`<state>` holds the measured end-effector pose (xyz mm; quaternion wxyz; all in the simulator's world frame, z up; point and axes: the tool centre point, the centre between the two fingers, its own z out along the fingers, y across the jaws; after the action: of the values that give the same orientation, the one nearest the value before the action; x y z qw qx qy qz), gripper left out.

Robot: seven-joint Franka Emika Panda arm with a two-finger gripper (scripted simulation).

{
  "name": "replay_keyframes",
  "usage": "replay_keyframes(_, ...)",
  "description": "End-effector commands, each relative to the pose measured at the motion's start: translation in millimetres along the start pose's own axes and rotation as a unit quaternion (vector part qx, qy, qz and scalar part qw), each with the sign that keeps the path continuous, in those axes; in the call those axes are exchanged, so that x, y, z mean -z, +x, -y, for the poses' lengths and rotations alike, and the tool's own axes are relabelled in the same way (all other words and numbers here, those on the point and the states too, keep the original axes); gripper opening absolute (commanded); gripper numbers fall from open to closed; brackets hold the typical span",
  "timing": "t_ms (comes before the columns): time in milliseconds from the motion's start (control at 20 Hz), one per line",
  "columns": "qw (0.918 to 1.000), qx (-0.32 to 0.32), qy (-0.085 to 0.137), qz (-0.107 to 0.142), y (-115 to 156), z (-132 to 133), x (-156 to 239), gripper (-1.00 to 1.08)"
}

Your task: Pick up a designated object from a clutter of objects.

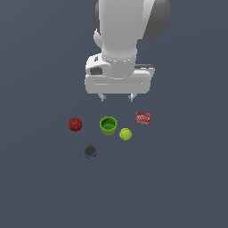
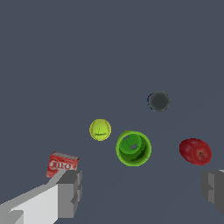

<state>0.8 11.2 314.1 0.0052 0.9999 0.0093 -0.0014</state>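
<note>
The designated object, a shiny dark-red apple (image 1: 75,124) (image 2: 195,151), lies at the exterior view's left end of the clutter of objects. My gripper (image 1: 116,97) (image 2: 142,192) hangs open above the floor, behind the green cup (image 1: 108,125) (image 2: 133,148), with nothing between its fingers. The apple sits well off to the exterior view's left of the fingertips. In the wrist view the apple lies just beyond one grey finger (image 2: 213,189), outside the gap between the two.
A yellow-green ball (image 1: 125,134) (image 2: 100,129) rests beside the cup. A flat red box (image 1: 143,118) (image 2: 62,163) with white lettering lies to the exterior view's right. A dark grey round thing (image 1: 91,151) (image 2: 158,101) sits nearest the exterior camera.
</note>
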Motion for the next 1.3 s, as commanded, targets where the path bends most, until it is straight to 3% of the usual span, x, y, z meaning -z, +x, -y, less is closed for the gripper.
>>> replay_keyframes(0,1.0,0.0,0.0,0.0,0,0,0,1.0)
replay_keyframes(800,0.9999,0.01,0.009,0.006,2,-1,-1,1.0)
replay_keyframes(1250,0.9994,0.033,0.012,0.005,4,-22,-21,1.0)
